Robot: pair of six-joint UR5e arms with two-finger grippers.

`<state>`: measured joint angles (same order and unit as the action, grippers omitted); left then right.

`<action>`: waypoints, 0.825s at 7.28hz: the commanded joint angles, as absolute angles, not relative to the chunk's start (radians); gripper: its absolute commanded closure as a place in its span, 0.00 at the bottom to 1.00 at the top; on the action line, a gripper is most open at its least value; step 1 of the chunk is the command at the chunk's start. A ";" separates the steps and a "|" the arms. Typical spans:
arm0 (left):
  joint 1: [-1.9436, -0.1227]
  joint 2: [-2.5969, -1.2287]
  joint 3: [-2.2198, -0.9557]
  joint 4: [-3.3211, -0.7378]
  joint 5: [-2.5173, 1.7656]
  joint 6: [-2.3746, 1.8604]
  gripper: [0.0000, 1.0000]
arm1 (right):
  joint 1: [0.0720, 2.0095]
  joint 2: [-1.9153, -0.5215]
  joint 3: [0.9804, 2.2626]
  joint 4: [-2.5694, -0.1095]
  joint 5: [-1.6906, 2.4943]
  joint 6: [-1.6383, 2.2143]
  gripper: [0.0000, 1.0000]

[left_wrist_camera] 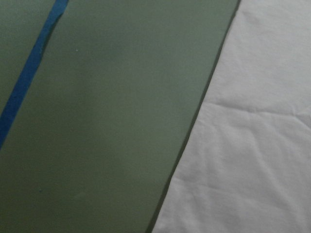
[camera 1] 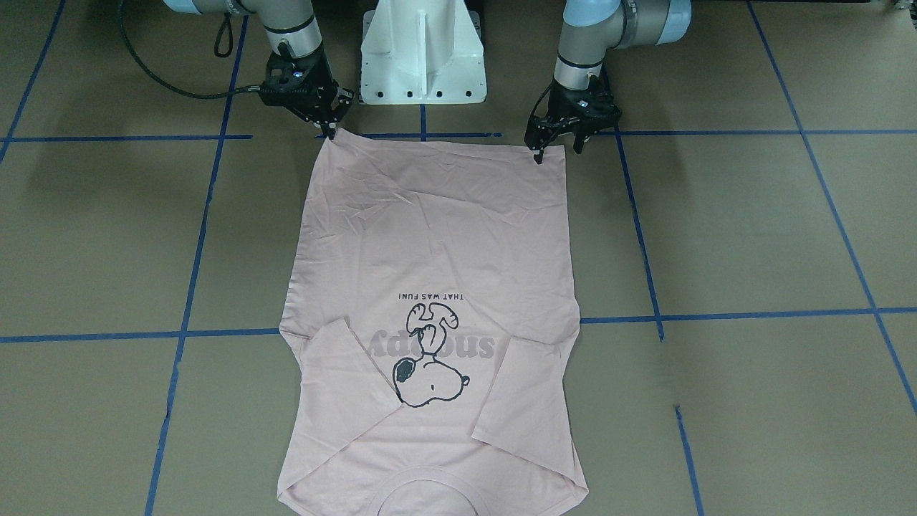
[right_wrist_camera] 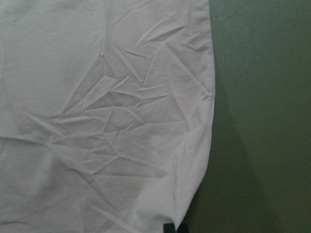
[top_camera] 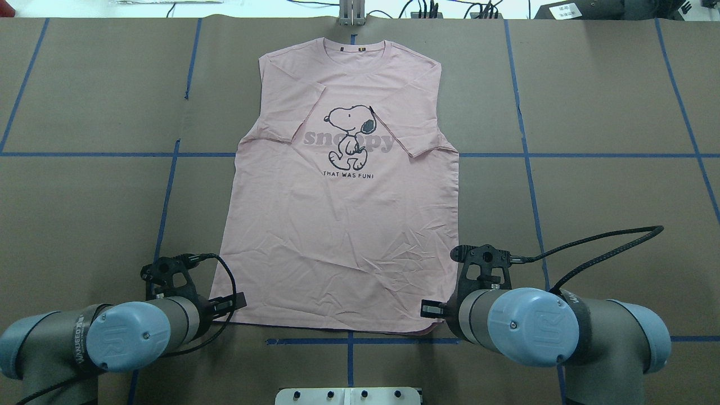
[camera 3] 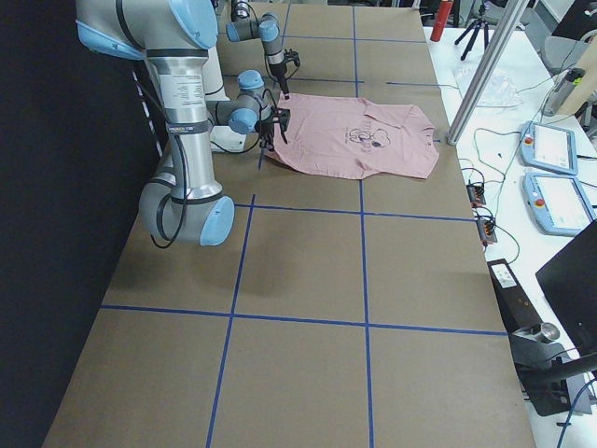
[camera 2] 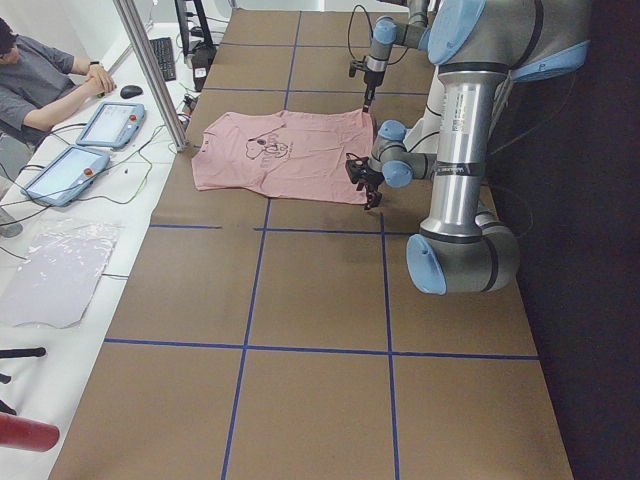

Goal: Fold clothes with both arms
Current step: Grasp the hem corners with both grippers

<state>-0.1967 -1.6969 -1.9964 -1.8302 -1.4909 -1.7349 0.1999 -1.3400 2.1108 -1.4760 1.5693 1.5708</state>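
Table [top_camera: 590,197]: brown, with blue tape lines [top_camera: 526,152] making big squares. There is lots of bare room at 3 and 9 o'clock of the shirt.
Shirt [top_camera: 337,236]: pale pink, lying flat in the middle of the table with the picture side up. The neck [top_camera: 354,50] is at 12 o'clock, close to the far table edge. The bottom edge is at 6 o'clock, near the robot. The cloth has small wrinkles low down.
Left arm [top_camera: 129,334]: reaches in at 7 o'clock.
Right arm [top_camera: 534,326]: reaches in at 5 o'clock.
Sleeves [top_camera: 292,118]: both are folded in over the front, so the side edges run almost straight.
Dog picture [top_camera: 349,138]: black lines, with grey letters across it.
Left gripper [camera 1: 557,152]: fingers spread apart at the 7 o'clock bottom corner, one over the cloth and one past the side edge.
Right gripper [camera 1: 329,131]: its tip touches the 5 o'clock bottom corner. It is pinching the cloth.
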 commanded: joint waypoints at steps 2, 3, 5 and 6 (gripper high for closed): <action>-0.192 -1.697 -2.002 -1.830 -1.494 -1.735 0.37 | 0.204 -1.341 2.111 -1.477 1.569 1.571 1.00; -0.192 -1.697 -2.002 -1.829 -1.494 -1.735 0.48 | 0.204 -1.341 2.111 -1.477 1.569 1.571 1.00; -0.192 -1.697 -2.002 -1.830 -1.494 -1.735 0.68 | 0.207 -1.342 2.109 -1.477 1.569 1.571 1.00; -0.193 -1.697 -2.011 -1.827 -1.494 -1.733 0.77 | 0.207 -1.344 2.108 -1.477 1.569 1.569 1.00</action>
<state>-0.1920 -1.6966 -2.0032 -1.8289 -1.4940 -1.7347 0.2065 -1.3424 2.1093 -1.4772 1.5693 1.5705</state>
